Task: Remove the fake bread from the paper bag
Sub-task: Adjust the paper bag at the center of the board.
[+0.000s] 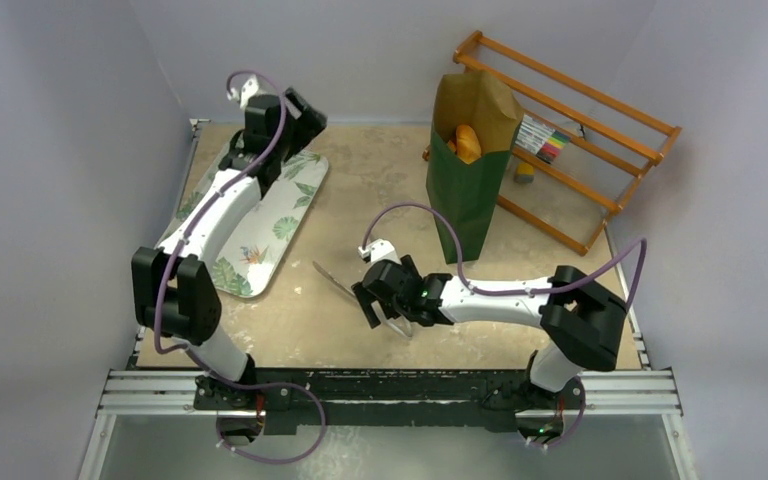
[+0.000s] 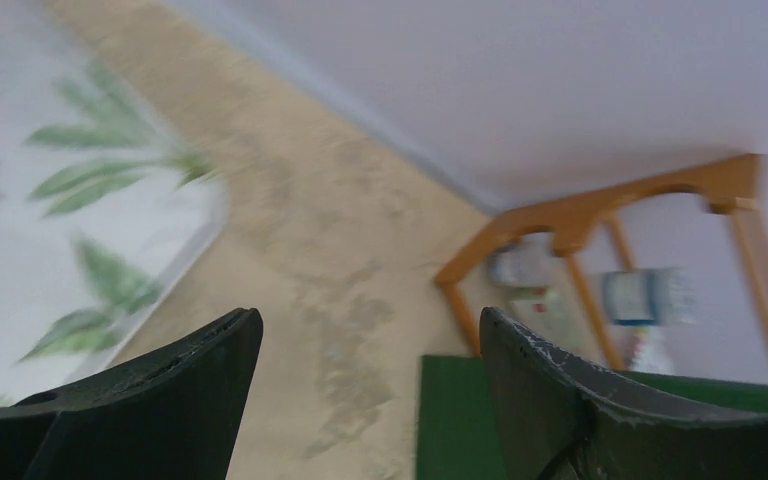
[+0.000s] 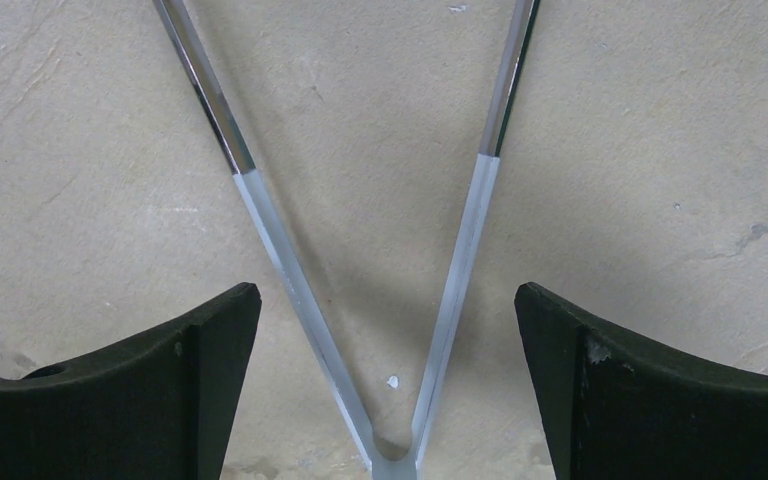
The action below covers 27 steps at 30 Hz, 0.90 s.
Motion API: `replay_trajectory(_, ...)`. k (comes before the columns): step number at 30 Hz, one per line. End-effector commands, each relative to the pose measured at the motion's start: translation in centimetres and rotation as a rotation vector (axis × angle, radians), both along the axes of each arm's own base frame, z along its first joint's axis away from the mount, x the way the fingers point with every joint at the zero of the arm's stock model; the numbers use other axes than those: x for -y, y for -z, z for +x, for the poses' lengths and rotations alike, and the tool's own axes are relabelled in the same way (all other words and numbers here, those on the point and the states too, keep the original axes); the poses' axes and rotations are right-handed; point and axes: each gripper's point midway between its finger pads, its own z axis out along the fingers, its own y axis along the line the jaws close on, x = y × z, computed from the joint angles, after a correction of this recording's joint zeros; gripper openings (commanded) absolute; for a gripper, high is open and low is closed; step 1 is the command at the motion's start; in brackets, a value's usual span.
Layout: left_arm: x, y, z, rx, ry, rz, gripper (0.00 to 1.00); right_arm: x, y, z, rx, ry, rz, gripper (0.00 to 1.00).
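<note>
One paper bag [image 1: 468, 195] stands upright — mouth upward.

so the left arm [image 1: 215, 205] is stretched way out, left gripper [image 1: 308, 118] up high, jaws spread wide. The right arm [image 1: 500, 300] is folded inward, right gripper [image 1: 365, 305] low, jaws spread wide too.

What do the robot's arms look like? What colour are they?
Both arms, left arm and right arm, are white tubes with chunky black joints. A purple cable loops along each. The left gripper and right gripper have two curved black fingers each.
</note>
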Motion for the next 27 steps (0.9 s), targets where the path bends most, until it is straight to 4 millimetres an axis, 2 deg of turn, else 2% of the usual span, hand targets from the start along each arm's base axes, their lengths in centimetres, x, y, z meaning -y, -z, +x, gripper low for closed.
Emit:
replay_trajectory(1, 6.3, -12.6, 2.0, 0.354, 0.234, -0.017, 0.80, 0.7, -0.9, -0.1, 0.025, 0.032, 0.005, 1.00)
replay_trajectory(8, 13.8, -17.6, 1.8, 0.469, 0.424, -0.038, 0.82, 1.2, -1.6, -0.8, 0.022, 0.065, 0.015, 1.00)
replay_trajectory(12, 17.7, -19.1, 1.4, 0.482, 0.551, -0.050, 0.83, 1.7, -1.6, -1.3, 0.015, 0.078, 0.011, 1.00)
replay_trajectory(18, 22.4, -19.2, 0.0, 0.475, 0.672, -0.025, 0.84, 2.4, -1.6, -1.6, 0.015, 0.089, 0.006, 1.00)
replay_trajectory(19, 23.1, -18.6, -0.2, 0.460, 0.692, -0.013, 0.84, 2.4, -1.6, -1.6, 0.014, 0.090, 0.006, 1.00)
replay_trajectory(24, 25.3, -18.3, -1.9, 0.451, 0.759, 0.027, 0.84, 2.7, -1.4, -1.7, 0.013, 0.086, -0.003, 1.00)
replay_trajectory(27, 26.0, -17.7, -2.7, 0.437, 0.777, 0.065, 0.84, 2.8, -1.5, -1.7, 0.014, 0.083, -0.003, 1.00)
